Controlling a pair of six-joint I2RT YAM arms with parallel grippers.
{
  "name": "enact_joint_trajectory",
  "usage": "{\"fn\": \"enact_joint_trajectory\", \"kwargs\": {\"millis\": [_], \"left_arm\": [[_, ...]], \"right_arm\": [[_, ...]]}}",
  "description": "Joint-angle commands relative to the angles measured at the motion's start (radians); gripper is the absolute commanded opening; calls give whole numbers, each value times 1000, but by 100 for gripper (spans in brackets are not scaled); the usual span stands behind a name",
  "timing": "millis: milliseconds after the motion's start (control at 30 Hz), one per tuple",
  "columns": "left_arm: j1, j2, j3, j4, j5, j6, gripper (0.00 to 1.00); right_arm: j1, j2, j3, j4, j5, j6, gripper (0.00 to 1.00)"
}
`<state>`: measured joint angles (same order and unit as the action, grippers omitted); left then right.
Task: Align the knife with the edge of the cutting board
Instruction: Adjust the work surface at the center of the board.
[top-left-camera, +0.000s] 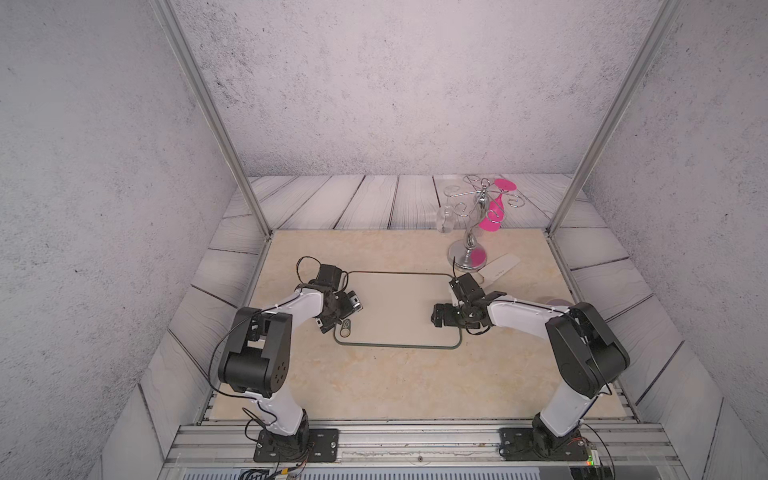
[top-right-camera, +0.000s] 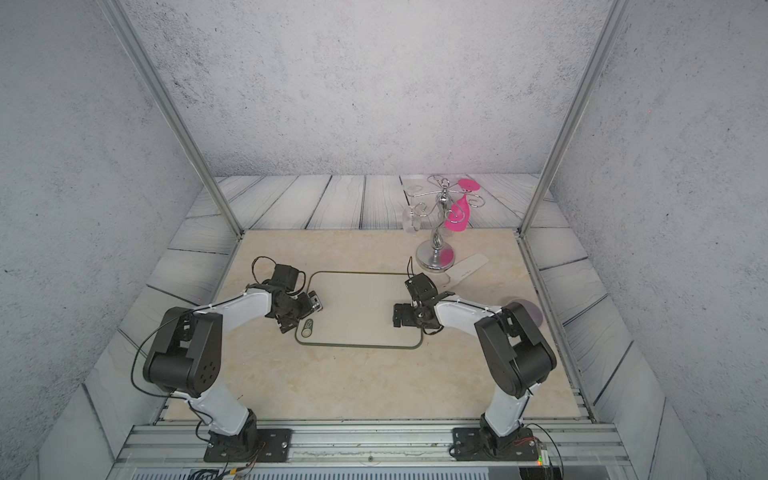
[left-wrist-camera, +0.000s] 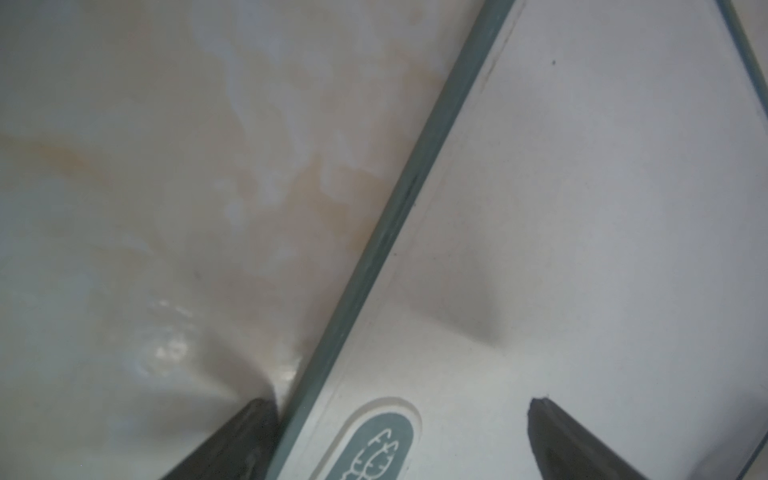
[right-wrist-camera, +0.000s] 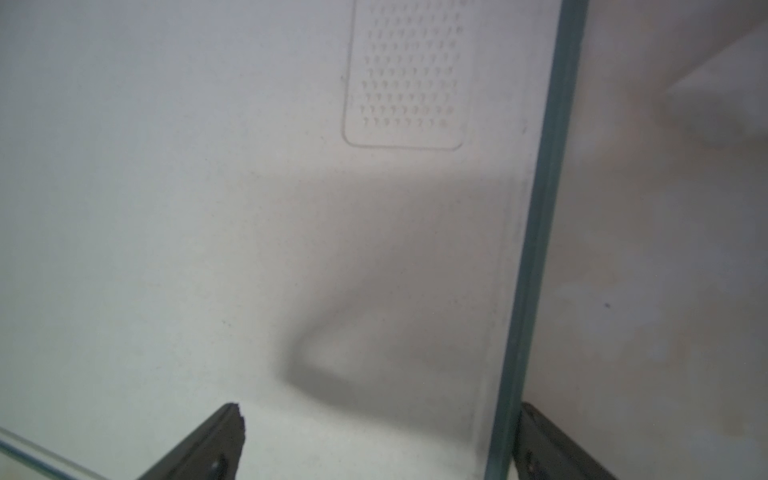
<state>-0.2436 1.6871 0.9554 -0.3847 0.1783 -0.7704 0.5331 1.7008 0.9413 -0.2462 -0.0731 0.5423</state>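
The beige cutting board (top-left-camera: 399, 309) (top-right-camera: 357, 307) with its dark green rim lies flat mid-table in both top views. Its oval labelled handle hole (top-left-camera: 344, 330) (left-wrist-camera: 374, 449) is at the near left corner. The white knife (top-left-camera: 500, 266) (top-right-camera: 469, 266) lies off the board on the table, past the far right corner and beside the chrome stand's base. My left gripper (top-left-camera: 334, 322) (left-wrist-camera: 397, 409) is open and straddles the board's left rim by the hole. My right gripper (top-left-camera: 446, 320) (right-wrist-camera: 380, 409) is open astride the right rim (right-wrist-camera: 536, 249). Neither holds anything.
A chrome glass stand (top-left-camera: 469, 253) at the back right carries a pink glass (top-left-camera: 492, 216) and a clear glass (top-left-camera: 444, 220). A purplish disc (top-left-camera: 552, 300) peeks out behind the right arm. A textured patch (right-wrist-camera: 407, 75) marks the board surface. Metal frame posts (top-left-camera: 257, 208) stand at the table's back corners.
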Motion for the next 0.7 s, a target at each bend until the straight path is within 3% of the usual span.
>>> {"fn": "enact_joint_trajectory", "kwargs": {"millis": [0,267,667], "left_arm": [[-23,11,-42,-46,18,-38,100],[-23,-32,-38,-42,-40,-26,100],[-22,-236,-30,-56,-153,51,100]], "right_arm": [[7,-75,-52,33,38,2,99],[6,-174,-107,38,76,-5,99],[5,-308,-154,33,180,-4,99]]}}
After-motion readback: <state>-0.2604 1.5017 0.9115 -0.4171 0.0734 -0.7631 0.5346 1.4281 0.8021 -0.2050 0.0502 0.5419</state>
